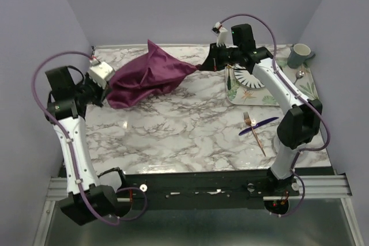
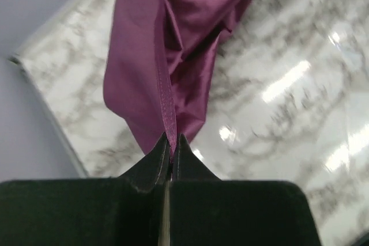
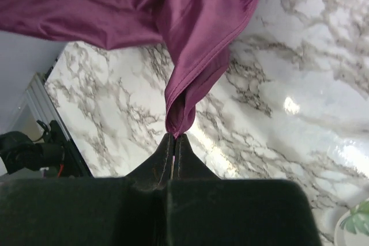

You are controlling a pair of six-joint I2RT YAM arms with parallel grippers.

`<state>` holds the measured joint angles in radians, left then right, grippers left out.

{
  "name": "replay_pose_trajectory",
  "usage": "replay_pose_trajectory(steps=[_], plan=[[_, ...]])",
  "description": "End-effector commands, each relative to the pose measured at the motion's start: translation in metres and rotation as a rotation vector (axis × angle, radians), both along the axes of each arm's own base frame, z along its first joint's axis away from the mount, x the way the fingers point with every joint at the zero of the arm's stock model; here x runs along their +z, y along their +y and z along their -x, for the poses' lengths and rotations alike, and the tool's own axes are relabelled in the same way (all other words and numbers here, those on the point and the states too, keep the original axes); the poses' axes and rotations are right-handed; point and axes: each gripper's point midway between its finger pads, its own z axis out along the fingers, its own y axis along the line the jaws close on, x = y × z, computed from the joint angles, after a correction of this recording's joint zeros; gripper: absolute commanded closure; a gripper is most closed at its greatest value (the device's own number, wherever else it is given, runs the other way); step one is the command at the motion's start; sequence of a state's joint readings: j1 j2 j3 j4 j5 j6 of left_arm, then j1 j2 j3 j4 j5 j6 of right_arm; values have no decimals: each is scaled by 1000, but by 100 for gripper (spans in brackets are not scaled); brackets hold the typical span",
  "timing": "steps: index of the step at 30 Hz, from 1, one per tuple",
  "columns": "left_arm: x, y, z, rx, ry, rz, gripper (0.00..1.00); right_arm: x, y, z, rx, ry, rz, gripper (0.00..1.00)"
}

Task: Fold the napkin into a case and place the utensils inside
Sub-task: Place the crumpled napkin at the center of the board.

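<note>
Shiny, satin-like cloth napkin [image 1: 147, 76]; glossy, marble-patterned table [image 1: 173, 131]; polished copper-toned metal fork [image 1: 255, 135]; smooth dark-blue knife [image 1: 258, 127].

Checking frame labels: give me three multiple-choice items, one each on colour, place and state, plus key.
1. What colour is the napkin?
A) white B) plum purple C) green

2. Where on the table do the fork and knife lie?
A) under the napkin B) far left corner C) near right part, crossed

3. What state is the napkin in?
A) spread flat B) folded into a narrow case C) bunched, pinched at opposite ends by the left end effector and right end effector

Key:
1 B: the cloth shows shiny plum purple in all three views.
2 C: the top view shows them crossed on bare marble beside the right arm.
3 C: each wrist view shows closed fingers with cloth between the tips.
</note>
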<state>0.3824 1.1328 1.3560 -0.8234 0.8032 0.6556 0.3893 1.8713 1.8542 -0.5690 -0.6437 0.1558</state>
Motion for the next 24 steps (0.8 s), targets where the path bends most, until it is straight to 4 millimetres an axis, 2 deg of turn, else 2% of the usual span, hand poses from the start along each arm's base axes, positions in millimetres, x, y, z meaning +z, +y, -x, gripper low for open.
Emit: replay_pose_trajectory(steps=[1, 2, 4, 5, 6, 7, 9, 10, 11, 12, 13, 14, 16, 17, 18, 19, 20, 21, 22, 23, 24], plan=[[-108, -1, 59, -71, 180, -205, 100, -63, -18, 28, 22, 125, 69, 99], [-136, -5, 71, -85, 239, -203, 100, -88, -23, 39, 21, 182, 98, 99], [-154, -2, 84, -87, 262, -248, 100, -112, -32, 51, 33, 218, 148, 99], [-177, 2, 95, -80, 326, -277, 100, -124, -37, 55, 26, 236, 181, 99], [-189, 6, 100, -84, 361, -302, 100, -144, -46, 68, 35, 279, 221, 99], [-199, 10, 104, -89, 390, -328, 100, -151, -49, 73, 38, 295, 236, 99], [-213, 20, 106, -61, 467, -342, 79, -172, -56, 89, 42, 348, 266, 99], [-213, 19, 104, -39, 491, -307, 66, -178, -58, 93, 44, 366, 271, 99], [-197, 18, 89, -26, 454, -276, 43, -182, -59, 96, 44, 380, 276, 99], [-195, 15, 79, -22, 464, -228, 36, -185, -59, 98, 47, 387, 277, 99], [-187, 14, 67, -5, 456, -182, 23, -189, -60, 100, 44, 401, 278, 99], [-161, 14, 43, 46, 403, -122, 2, -193, -60, 100, 40, 416, 280, 99], [-154, 5, 13, 55, 427, -11, 1, -192, -58, 98, 39, 419, 272, 99], [-131, 7, -16, 77, 355, -6, 1, -193, -56, 98, 38, 427, 267, 99], [-141, 4, -33, 120, 421, 68, 1, -193, -55, 96, 35, 427, 263, 99], [-140, -4, -47, 115, 424, 83, 1, -192, -55, 95, 33, 425, 261, 99], [-121, -5, -72, 125, 365, 94, 4, -191, -54, 94, 33, 427, 257, 99], [-135, -8, -87, 156, 420, 141, 5, -191, -53, 94, 34, 428, 257, 99], [-137, -11, -101, 180, 428, 152, 6, -191, -53, 93, 34, 427, 256, 99], [-123, -19, -121, 174, 389, 164, 9, -190, -54, 92, 34, 420, 260, 99], [-142, -25, -135, 200, 457, 212, 11, -190, -54, 92, 33, 415, 262, 99]])
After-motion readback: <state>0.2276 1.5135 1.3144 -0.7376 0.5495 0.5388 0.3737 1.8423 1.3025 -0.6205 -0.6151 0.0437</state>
